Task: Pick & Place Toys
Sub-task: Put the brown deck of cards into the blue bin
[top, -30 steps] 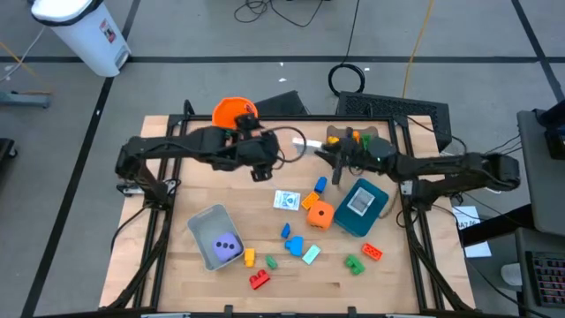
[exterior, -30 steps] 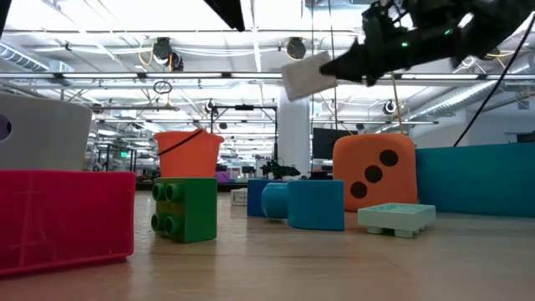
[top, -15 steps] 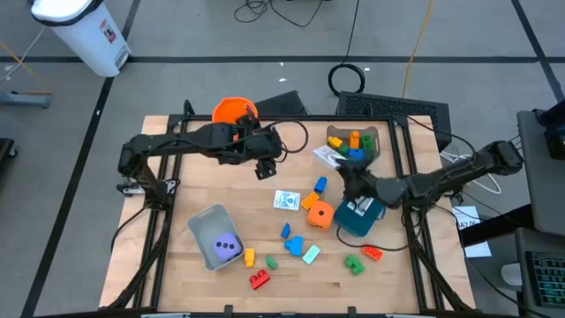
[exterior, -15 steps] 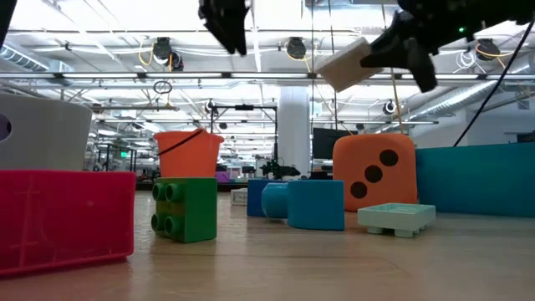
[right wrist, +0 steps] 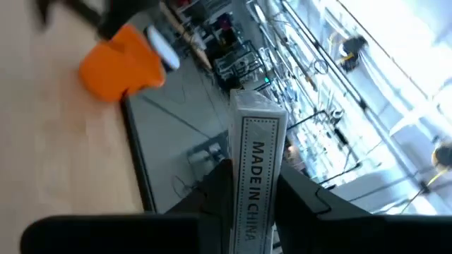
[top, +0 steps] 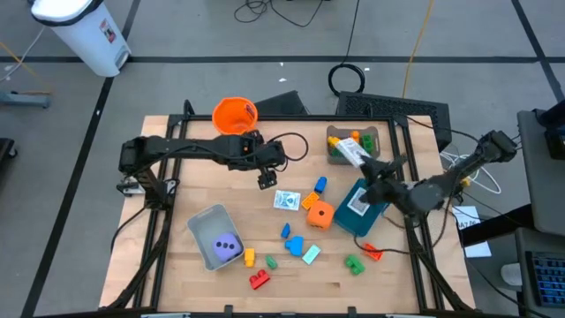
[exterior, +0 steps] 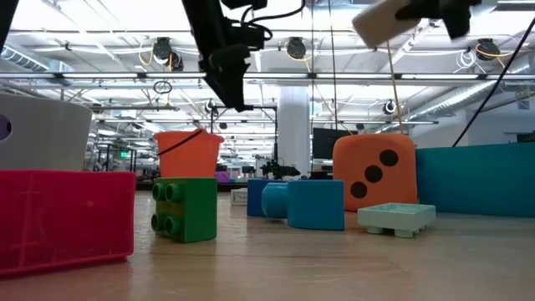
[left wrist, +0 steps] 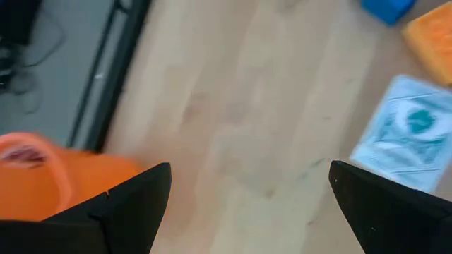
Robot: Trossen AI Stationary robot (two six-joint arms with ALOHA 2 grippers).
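Right gripper (top: 364, 164) clamped on a small white cardboard picture-card box (right wrist: 256, 164), raised above the teal plastic bin (top: 360, 217); left gripper (top: 265, 179), fingers spread apart and empty, above bare wood beside the orange plastic bucket (top: 233, 114).

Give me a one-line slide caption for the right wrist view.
Right gripper shut on a white card box printed "MADE IN CHINA", held high above the table, with the orange bucket beyond.
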